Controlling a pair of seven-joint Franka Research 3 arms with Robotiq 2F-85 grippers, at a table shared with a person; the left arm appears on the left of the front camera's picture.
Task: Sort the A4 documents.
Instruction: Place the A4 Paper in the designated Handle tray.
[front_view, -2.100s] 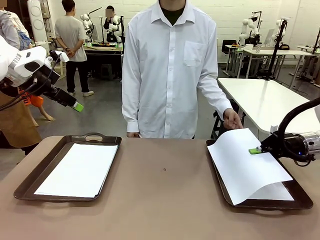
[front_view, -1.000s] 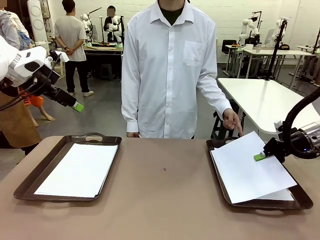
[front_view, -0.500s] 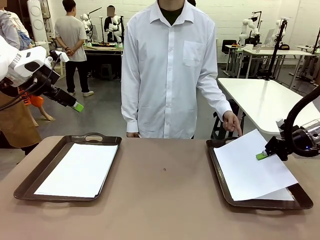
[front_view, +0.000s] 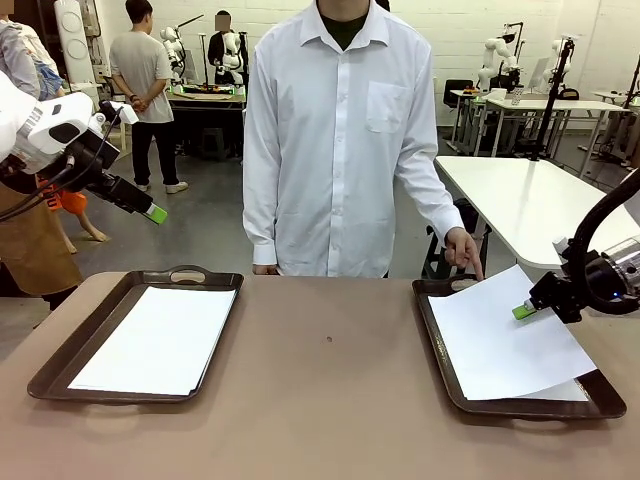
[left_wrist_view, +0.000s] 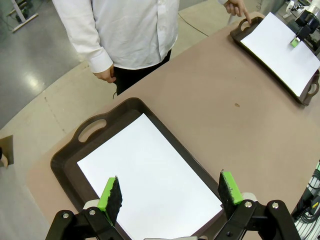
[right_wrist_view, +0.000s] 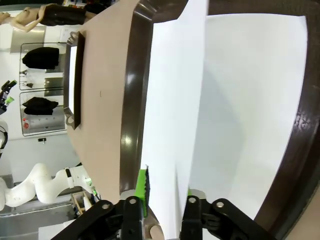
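One white A4 sheet (front_view: 160, 338) lies flat in the left brown tray (front_view: 60, 370). My left gripper (front_view: 150, 210) hangs open high above the table's left edge; in the left wrist view its fingers (left_wrist_view: 170, 190) stand wide apart over that sheet (left_wrist_view: 145, 180). My right gripper (front_view: 525, 310) is opening at the right edge of another A4 sheet (front_view: 500, 340), slightly tilted just over the right tray (front_view: 432, 320). A further sheet (front_view: 565, 392) lies under it. In the right wrist view my gripper (right_wrist_view: 167, 192) is opening around the lifted sheet (right_wrist_view: 172, 100) above the lying one (right_wrist_view: 250, 100).
A person in a white shirt stands at the far side, one hand (front_view: 465, 248) pointing down at the right tray's far handle. The brown tabletop (front_view: 330, 400) stretches bare between the trays. Other tables and people are far behind.
My right gripper has drawn the upper sheet to the right and lower, so it lies flatter over the right tray. The person's hand has come off the sheet. The left arm stayed still.
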